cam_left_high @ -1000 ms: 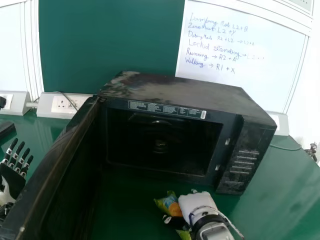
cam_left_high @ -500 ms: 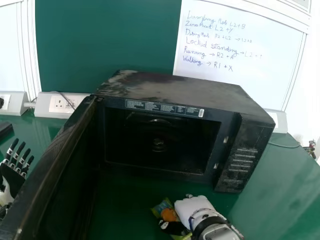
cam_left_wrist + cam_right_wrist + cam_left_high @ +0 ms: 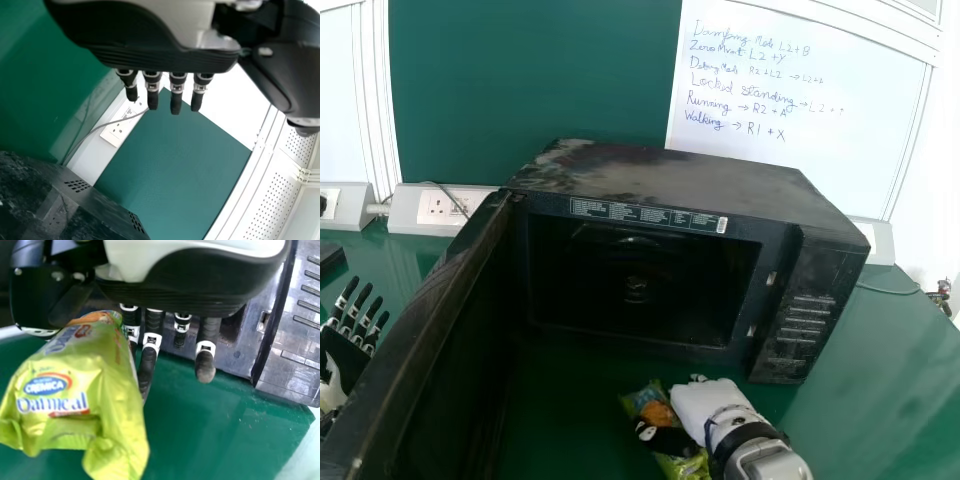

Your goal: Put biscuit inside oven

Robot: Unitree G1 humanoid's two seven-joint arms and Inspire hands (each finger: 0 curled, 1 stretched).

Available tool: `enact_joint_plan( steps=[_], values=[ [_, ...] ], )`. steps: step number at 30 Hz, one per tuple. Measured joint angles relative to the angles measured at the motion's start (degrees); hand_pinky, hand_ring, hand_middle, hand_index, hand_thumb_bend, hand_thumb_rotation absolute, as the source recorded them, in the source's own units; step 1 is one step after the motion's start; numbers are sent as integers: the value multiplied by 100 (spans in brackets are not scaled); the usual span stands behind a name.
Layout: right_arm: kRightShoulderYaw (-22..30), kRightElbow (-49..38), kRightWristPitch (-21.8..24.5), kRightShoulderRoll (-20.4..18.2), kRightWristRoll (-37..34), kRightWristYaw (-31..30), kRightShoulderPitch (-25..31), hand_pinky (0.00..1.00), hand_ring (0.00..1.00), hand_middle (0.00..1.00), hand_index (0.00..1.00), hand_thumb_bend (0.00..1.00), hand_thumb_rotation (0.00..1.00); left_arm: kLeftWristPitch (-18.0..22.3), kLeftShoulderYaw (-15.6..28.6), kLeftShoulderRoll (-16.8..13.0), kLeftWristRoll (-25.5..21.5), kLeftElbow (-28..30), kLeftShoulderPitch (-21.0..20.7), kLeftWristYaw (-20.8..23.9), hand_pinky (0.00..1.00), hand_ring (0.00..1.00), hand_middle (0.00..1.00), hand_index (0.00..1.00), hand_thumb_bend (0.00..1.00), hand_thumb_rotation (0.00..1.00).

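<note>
Right hand (image 3: 195,282) has the biscuit packet (image 3: 82,395) pinched between its thumb and fingers, some of those fingers lying against the packet and others reaching past it fairly straight. The packet slants down from the grip, its green lower end hanging free, and in the head view it sits in front of the oven (image 3: 670,180), near the right part of the opening, outside it. Just ahead lies the dark chamber (image 3: 630,300), with the door (image 3: 420,330) swung wide on the left and the control panel (image 3: 805,330) on the right. Farther left, beyond the door, the left hand (image 3: 350,350) is idle with fingers spread above the green table (image 3: 860,400)

I judge the step in hand to be carrying the packet to the oven, the pick-up done and the placing still ahead. Next, the right hand should lift enough for the dangling end to clear the lower edge of the opening, shift a little left, go well inside, and only then let go; the soft wrapper could snag or slip
</note>
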State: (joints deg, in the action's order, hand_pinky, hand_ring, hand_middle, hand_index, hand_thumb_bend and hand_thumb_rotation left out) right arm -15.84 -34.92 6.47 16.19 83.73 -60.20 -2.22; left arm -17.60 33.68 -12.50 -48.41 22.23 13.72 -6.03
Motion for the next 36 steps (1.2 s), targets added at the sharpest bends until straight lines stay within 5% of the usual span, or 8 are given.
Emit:
enact_joint_plan(
  steps=[11,16,27,32,36],
  values=[
    [19,-69,3,-49,43,124,-146,8,17,30,63,71,17,-1,1,2,-6,-12,-9,23,85,91,93,97,83,46],
    [44,-194,-1,-47,45,137,-159,10,19,32,64,72,1,0,1,2,3,-12,-9,22,85,91,93,96,83,46],
    [112,-206,9,-121,10,123,-350,7,15,27,65,72,0,1,4,2,-6,-28,-9,-31,86,92,94,97,83,45],
    [100,-302,12,-177,106,-464,-365,16,26,38,67,70,26,4,4,1,5,-28,-9,-33,86,91,93,97,83,46],
    [103,-364,5,-211,87,-1004,-398,31,41,50,72,94,39,3,4,2,-1,-25,-8,-29,86,92,94,97,82,46]
  ],
)
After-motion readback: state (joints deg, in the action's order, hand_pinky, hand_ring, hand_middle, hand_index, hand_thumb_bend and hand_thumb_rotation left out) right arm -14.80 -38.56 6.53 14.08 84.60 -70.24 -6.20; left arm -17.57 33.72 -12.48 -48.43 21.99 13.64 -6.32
